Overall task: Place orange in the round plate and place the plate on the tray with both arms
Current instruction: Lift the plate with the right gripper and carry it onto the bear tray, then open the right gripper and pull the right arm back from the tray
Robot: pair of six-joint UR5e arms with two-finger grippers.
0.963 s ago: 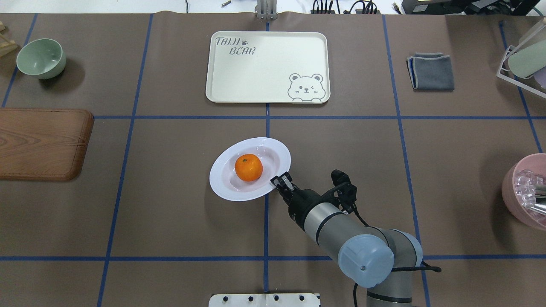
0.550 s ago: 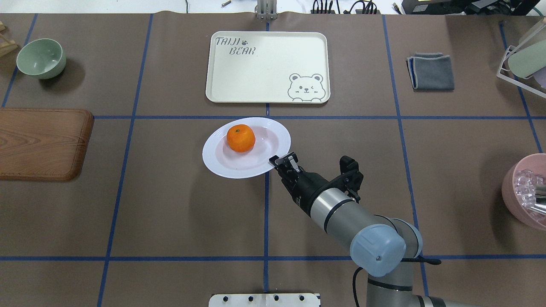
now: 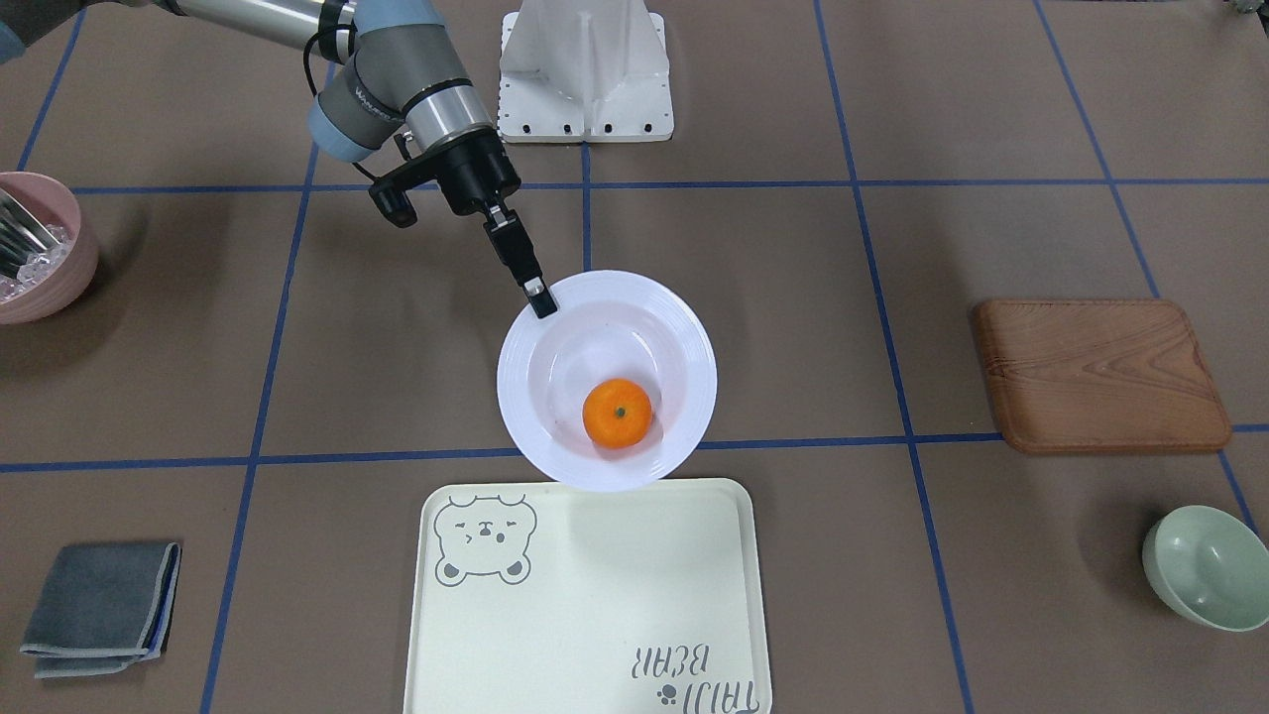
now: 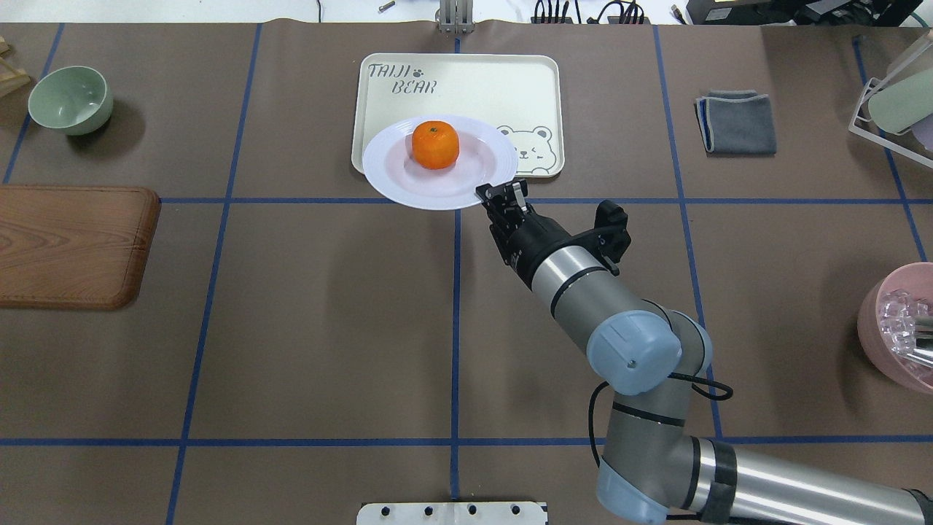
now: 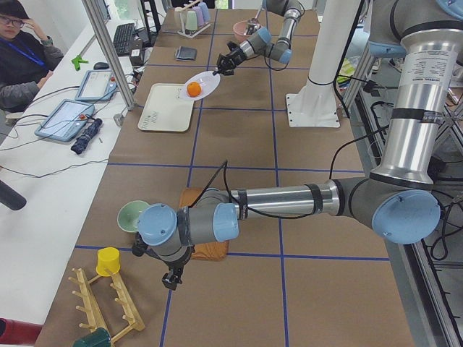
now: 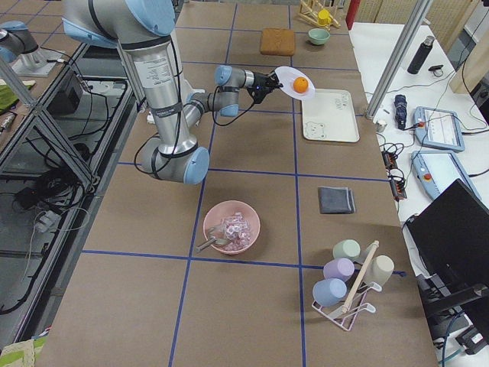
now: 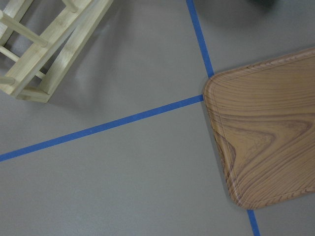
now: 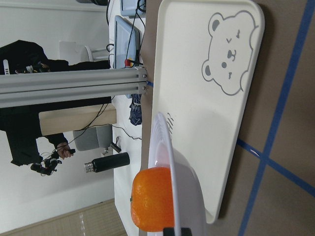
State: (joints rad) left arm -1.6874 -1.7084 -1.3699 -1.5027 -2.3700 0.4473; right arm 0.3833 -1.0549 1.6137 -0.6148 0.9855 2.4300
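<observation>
White glazing on the one round plate point(image 4: 393, 182) covered the near edge of the one tray point(image 4: 466, 80) and the left ear of its bear drawing in the overhead view. The jaws of the right arm point(image 4: 576, 284) were clamped on the plate's near right rim; the lower finger was hidden beneath the rim. The plate was held raised above the table, over the tray's near edge. The one orange point(image 4: 435, 144) lay in the plate's sunken centre, toward the far side. In the right wrist view the plate appeared edge-on and the orange was near the bottom of the frame.

The left arm point(image 5: 289, 199) appeared only in the left side view, low at the table's left end. Whether its jaws were wide or narrow could not be told.

Other items, one of each:
- wooden board point(image 4: 69, 244), left
- green bowl point(image 4: 71, 98), far left
- grey cloth point(image 4: 736, 122), far right
- pink bowl point(image 4: 875, 343), right, holding clear pieces
- wooden rack point(image 5: 108, 307) with a yellow cup point(image 5: 108, 260), left end
- cup rack point(image 6: 351, 283), right end

None lay between plate and tray.
</observation>
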